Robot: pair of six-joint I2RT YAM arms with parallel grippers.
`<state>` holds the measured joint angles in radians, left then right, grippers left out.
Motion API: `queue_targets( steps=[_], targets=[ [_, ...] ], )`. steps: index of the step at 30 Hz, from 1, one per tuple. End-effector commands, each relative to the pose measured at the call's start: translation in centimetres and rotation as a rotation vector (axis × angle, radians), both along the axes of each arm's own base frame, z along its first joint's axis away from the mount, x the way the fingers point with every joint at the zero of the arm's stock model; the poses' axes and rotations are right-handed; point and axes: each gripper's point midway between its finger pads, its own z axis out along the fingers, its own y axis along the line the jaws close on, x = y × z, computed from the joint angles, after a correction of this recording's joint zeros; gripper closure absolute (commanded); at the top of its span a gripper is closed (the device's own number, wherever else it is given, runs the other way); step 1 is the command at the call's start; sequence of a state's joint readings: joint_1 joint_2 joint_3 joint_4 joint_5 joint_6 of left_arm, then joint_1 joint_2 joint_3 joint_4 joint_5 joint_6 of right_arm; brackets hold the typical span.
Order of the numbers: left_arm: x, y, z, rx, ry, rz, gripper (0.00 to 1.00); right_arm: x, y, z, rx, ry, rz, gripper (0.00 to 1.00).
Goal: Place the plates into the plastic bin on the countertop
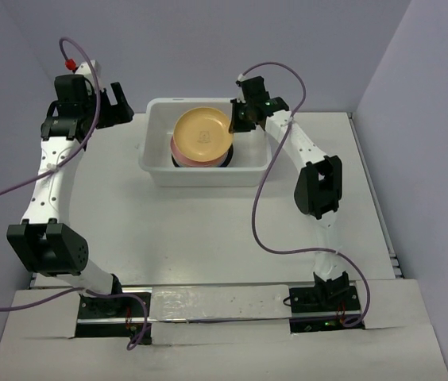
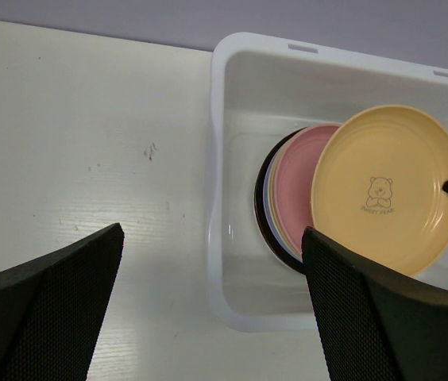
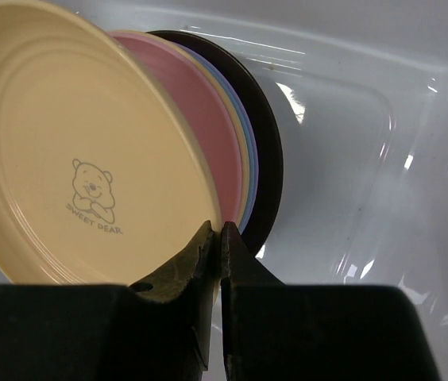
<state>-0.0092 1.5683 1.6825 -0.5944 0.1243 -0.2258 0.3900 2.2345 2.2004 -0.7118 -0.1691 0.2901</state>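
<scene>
Yellow-orange plate (image 3: 73,151) is pinched by its rim in the right gripper (image 3: 218,238), jaws closed on the edge, plate tilted over the stack (image 2: 287,190) inside the plastic bin (image 1: 208,176). Left gripper (image 1: 119,105) is spread wide and empty over the countertop (image 1: 200,230), left of the bin. No plates visible outside it, so probably the last drop. Lower plates show only in part; can't count them.
</scene>
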Motion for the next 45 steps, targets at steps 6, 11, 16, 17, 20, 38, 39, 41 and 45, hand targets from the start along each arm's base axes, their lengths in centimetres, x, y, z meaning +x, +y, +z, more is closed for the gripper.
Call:
queue_targets(
  steps=[6,11,16,17,20,38,39,41,45],
  targets=[
    [-1.1,0.7,0.6,-0.010,-0.018,0.021,0.01,2.0,3.1,0.1,-0.005,-0.098,0.035,0.99],
    [-1.2,1.4,-0.4,-0.066,0.015,0.018,0.01,2.4,2.9,-0.8,-0.035,-0.101,0.034,0.65],
    [-0.9,1.5,-0.2,-0.063,0.015,0.003,0.01,1.3,2.0,1.0,-0.051,-0.114,0.034,0.17],
    [-0.7,1.4,0.0,-0.064,0.017,0.000,0.01,1.0,1.7,2.3,-0.050,-0.137,0.036,0.10],
    [-0.3,1.6,-0.6,-0.035,0.056,-0.020,0.01,-0.1,0.9,8.4,-0.007,-0.235,0.054,0.00],
    [1.0,6.5,-5.5,0.115,0.113,0.058,0.01,-3.7,-22.2,12.4,-0.153,-0.321,-0.279,0.00],
    [0.9,6.6,-5.7,0.120,0.110,0.059,0.01,-3.9,-22.9,11.6,-0.166,-0.312,-0.287,0.00],
    [0.2,6.4,-6.2,0.121,0.107,0.050,0.01,-4.6,-23.4,10.5,-0.186,-0.304,-0.280,0.00],
    [-0.5,6.6,-6.9,0.128,0.121,0.062,0.01,-5.7,-23.0,8.7,-0.177,-0.273,-0.260,0.00]
  ],
)
